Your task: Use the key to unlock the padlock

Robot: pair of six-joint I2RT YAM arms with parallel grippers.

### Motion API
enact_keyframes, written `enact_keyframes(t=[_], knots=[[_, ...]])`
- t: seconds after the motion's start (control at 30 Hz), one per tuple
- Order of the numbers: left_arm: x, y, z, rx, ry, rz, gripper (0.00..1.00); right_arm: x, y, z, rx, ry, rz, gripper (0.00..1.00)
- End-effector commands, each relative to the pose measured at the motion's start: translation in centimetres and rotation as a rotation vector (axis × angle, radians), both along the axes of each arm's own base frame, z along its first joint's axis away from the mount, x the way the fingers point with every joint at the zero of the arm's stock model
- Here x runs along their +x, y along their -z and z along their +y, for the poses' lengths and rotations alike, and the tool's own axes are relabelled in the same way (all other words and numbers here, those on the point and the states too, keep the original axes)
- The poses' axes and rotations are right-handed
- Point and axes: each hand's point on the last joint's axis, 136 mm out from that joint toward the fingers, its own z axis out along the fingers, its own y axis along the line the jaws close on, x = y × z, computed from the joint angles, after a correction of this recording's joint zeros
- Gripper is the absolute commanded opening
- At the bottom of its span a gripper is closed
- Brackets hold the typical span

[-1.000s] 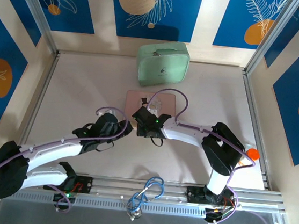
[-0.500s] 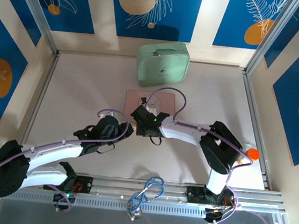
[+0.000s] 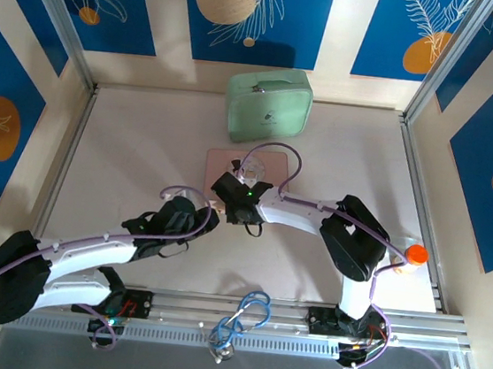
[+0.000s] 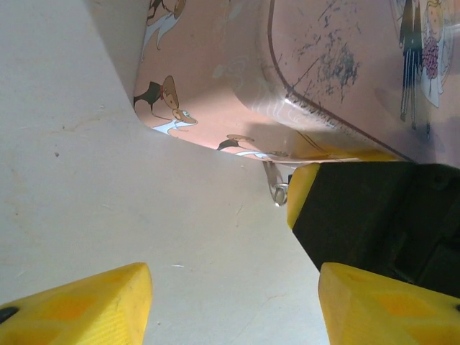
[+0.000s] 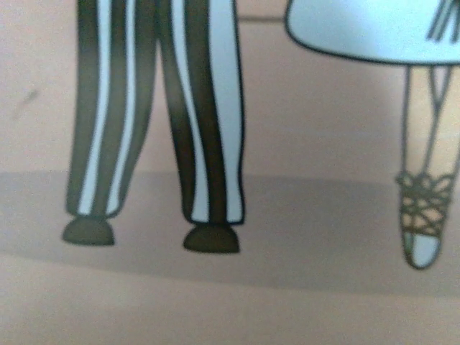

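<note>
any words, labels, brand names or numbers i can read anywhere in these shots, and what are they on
No text can be read here.
On the green case: a small dark mark on the lid, too small to read.
On the pink case: printed cartoon figures, with striped trousers and a laced shoe in the right wrist view, but no letters or numbers.

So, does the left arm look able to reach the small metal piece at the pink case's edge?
Probably yes, but tightly. The left gripper has its jaws open toward the metal piece, with bare table between. The right gripper sits close beside it, leaving little room.
</note>
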Motion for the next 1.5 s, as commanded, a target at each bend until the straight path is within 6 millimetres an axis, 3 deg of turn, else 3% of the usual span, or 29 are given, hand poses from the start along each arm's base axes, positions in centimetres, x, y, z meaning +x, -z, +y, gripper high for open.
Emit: enact_keyframes(t=[0.0, 0.27, 0.73, 0.8, 1.03, 1.23, 1.37, 1.47], knots=[[-0.2, -0.1, -0.5, -0.023, 0.007, -0.004, 0.65, 0.2, -0.2, -0.2, -0.031, 0.019, 0.001, 0.39], [-0.5, 0.4, -1.2, -0.025, 0.024, 0.001, 0.74, -0.8, -0.5, -0.8, -0.052, 0.038, 0.080, 0.29], [-0.3, 1.2, -3.4, -0.064, 0.085, -0.098, 0.75, -2.1, -0.6, -0.5, -0.008, 0.036, 0.223, 0.26], [-0.1, 1.2, -3.6, -0.091, 0.072, -0.123, 0.80, -2.2, -0.8, -0.6, 0.007, 0.030, 0.251, 0.26], [0.4, 0.0, -5.7, -0.052, 0.143, -0.255, 0.65, -2.3, -0.9, -0.7, 0.052, 0.023, 0.337, 0.25], [1.0, 0.4, -7.5, -0.055, 0.187, -0.274, 0.59, -2.1, -0.8, -0.9, 0.092, 0.022, 0.383, 0.25], [1.2, 1.2, -7.9, -0.030, 0.194, -0.258, 0.48, -2.0, -0.9, -0.6, 0.121, 0.007, 0.402, 0.24], [1.4, 1.5, -8.0, -0.032, 0.186, -0.259, 0.48, -1.9, -0.8, -0.6, 0.135, 0.004, 0.421, 0.24]])
